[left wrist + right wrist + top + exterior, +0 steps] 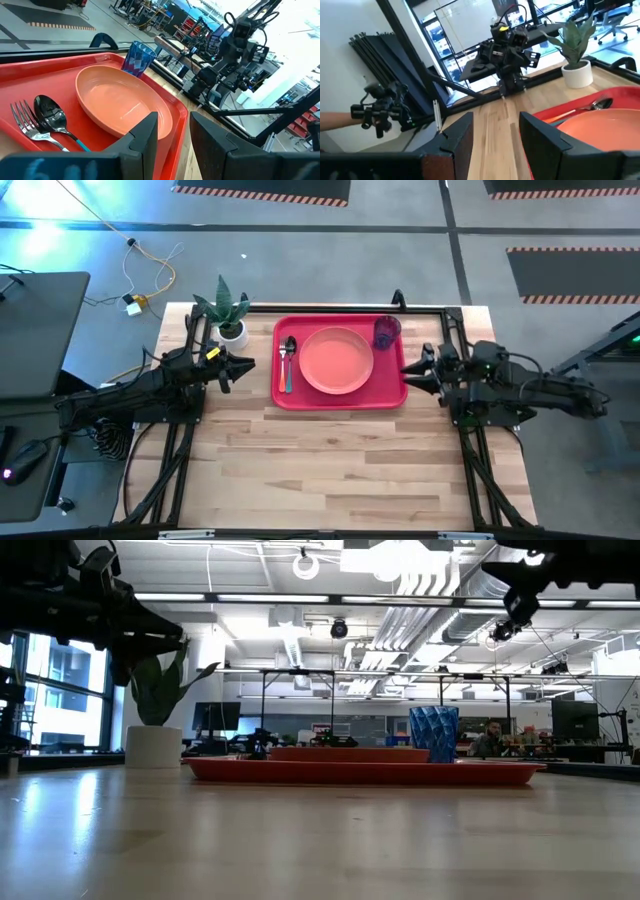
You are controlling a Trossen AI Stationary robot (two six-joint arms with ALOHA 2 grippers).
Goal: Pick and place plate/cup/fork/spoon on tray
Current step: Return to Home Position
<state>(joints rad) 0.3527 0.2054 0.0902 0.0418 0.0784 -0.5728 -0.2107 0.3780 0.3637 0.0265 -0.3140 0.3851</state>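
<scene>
The red tray (pixel 391 387) lies on the table's far middle. On it rest the salmon plate (pixel 337 360), the blue cup (pixel 386 332) upright at the far right corner, and the spoon (pixel 51 119) and fork (pixel 24 122) side by side left of the plate. My left gripper (pixel 247 366) hovers open just off the tray's left edge, pointing level at it; its fingers (pixel 146 134) hold nothing. My right gripper (pixel 408 370) hovers open off the tray's right edge, pointing level at it, with nothing between its fingers (pixel 457 135).
A potted plant (pixel 228 315) in a white pot stands at the table's far left, behind my left gripper. A black frame rail (pixel 330 309) runs along the far edge behind the tray. Bare wooden tabletop (pixel 330 460) stretches across the near half.
</scene>
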